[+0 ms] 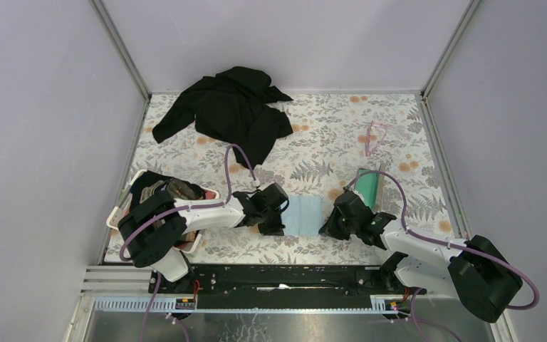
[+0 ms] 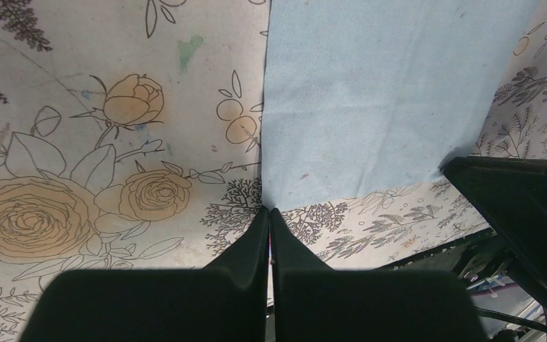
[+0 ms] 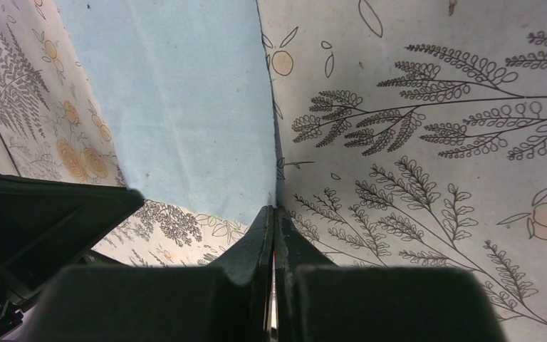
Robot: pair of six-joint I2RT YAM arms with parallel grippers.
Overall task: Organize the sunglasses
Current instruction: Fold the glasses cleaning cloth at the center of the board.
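The sunglasses (image 1: 374,137) lie near the far right corner of the tabletop (image 1: 327,121), well apart from the blue cloth (image 1: 303,214) by the near edge. The left hand (image 2: 268,211) and the right hand (image 3: 273,209) are each closed tight on a cloth corner. An uneven pull may slip one corner free.

— The blue cloth (image 2: 370,92)?
— Matt, fine, slightly fuzzy.
— And the table (image 2: 78,128)?
— Smooth printed floral covering, dull. The left tool (image 2: 268,211) looks like matt black plastic; the sunglasses (image 1: 369,139), translucent pink.
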